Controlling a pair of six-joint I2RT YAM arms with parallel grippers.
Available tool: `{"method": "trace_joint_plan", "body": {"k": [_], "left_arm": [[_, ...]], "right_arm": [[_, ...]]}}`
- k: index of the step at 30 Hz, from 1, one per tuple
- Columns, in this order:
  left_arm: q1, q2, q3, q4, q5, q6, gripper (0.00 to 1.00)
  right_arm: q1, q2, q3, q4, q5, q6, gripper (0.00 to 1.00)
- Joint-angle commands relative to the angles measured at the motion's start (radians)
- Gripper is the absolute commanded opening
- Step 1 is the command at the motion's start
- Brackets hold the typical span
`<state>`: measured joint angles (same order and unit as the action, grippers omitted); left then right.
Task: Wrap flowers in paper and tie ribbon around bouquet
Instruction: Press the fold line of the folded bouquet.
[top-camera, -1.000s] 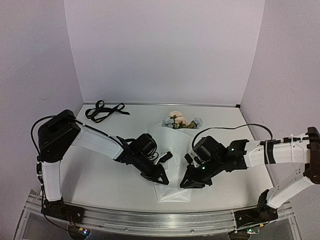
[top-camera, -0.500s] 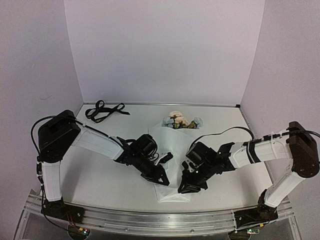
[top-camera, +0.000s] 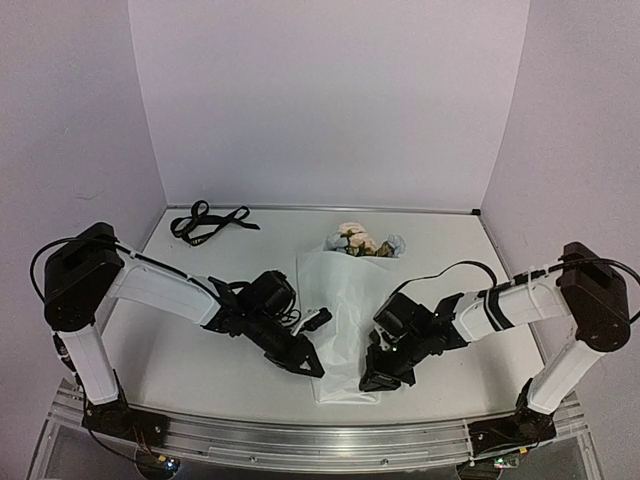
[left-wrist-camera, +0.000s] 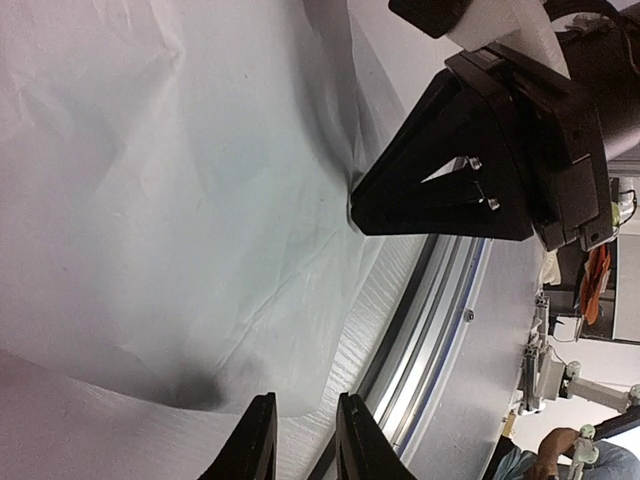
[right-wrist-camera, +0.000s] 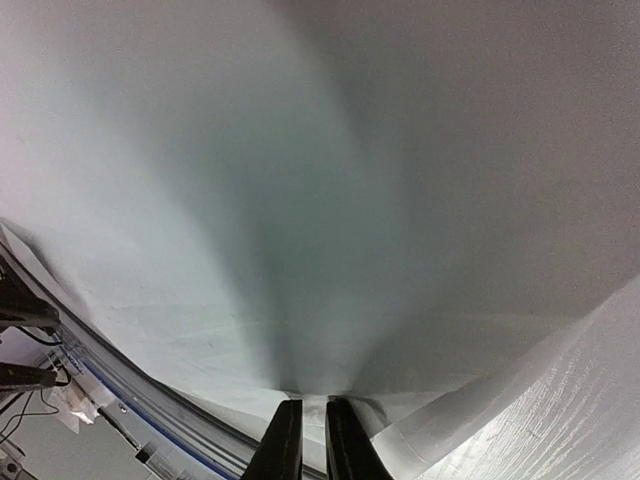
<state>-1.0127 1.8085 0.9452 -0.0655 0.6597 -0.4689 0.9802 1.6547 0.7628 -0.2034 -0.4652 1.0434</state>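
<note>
Top view: the paper (top-camera: 340, 300) lies as a long white folded wrap at mid-table (top-camera: 200, 330). It runs from the flowers (top-camera: 357, 241), whose peach and blue heads show at its far end, to a narrow near end by the front rail. The 2 grippers flank that near end, facing each other across it. The left gripper (top-camera: 308, 366) sits low at the wrap's left edge. In its wrist view the 2 fingers (left-wrist-camera: 255, 440) stand slightly parted, their tips just at the sheet's near border. The right gripper (top-camera: 371, 382) sits at the wrap's right edge. In its wrist view the fingers are almost together and creases in the sheet converge at their tips, so it is clamped on the paper. The ribbon (top-camera: 207, 222) lies loose at the far left of the table, well apart from both grippers.
</note>
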Motion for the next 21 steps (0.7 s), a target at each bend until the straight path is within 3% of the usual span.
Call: {"method": "trace_joint_plan", "body": {"k": [1, 21], "left_arm": [[-0.02, -0.011, -0.004, 0.06, 0.016, -0.002, 0.2], [-0.064, 0.143, 0.038, 0.101, 0.025, -0.017, 0.14]], "right_arm": [[-0.003, 0.006, 0.001, 0.021, 0.011, 0.017, 0.1], [-0.003, -0.035, 0.071, 0.006, -0.005, 0.02, 0.17]]}}
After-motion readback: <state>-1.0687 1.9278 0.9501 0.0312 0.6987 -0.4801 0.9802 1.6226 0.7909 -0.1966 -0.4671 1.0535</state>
